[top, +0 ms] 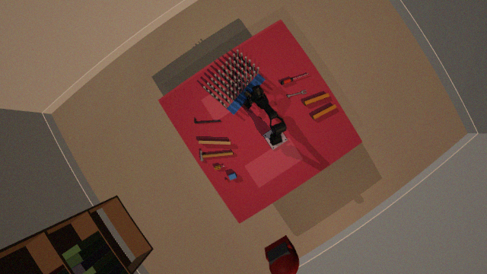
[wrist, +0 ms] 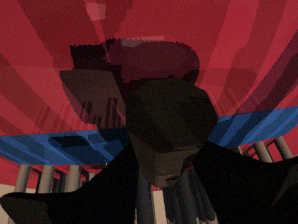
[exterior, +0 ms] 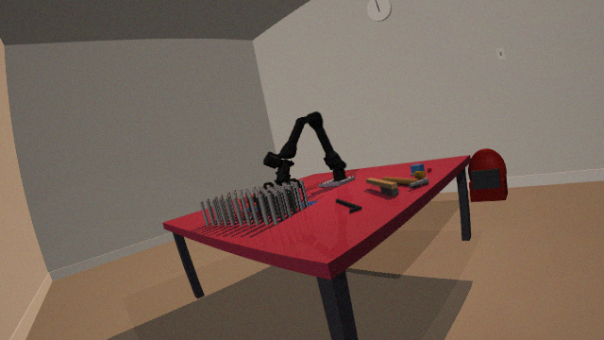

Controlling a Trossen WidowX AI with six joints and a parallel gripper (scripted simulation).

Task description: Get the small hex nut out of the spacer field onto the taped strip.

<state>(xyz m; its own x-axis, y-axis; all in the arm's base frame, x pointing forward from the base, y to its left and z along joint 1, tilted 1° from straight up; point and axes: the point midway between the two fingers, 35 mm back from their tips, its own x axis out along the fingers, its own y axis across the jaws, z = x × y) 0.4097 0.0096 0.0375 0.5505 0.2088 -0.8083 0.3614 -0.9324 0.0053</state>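
The metal spacers (top: pixel 237 61) (exterior: pixel 266 208) (wrist: pixel 74 177) stand in dense rows near the table's edge. The blue taped strip (top: pixel 259 79) (wrist: pixel 30 150) runs along their front. My gripper (top: pixel 248 100) (exterior: pixel 283 183) (wrist: pixel 161 143) is low over the strip at the front of the field, pointing towards the spacers. It is shut on a tool's thick dark handle (wrist: pixel 170 115), whose faceted end fills the middle of the wrist view. The tool's far part is hidden by the fingers and spacers. The hex nut cannot be made out in any view.
On one side lie a black L-shaped tool (top: pixel 208 121) (exterior: pixel 348 205), a wooden-handled tool (top: pixel 214 142), a hammer (top: pixel 218 154) and a blue block (top: pixel 232 176) (exterior: pixel 417 169). On the other lie a red screwdriver (top: pixel 288 81), a wrench (top: pixel 296 93) and two orange-yellow bars (top: pixel 316 99) (top: pixel 324 112).
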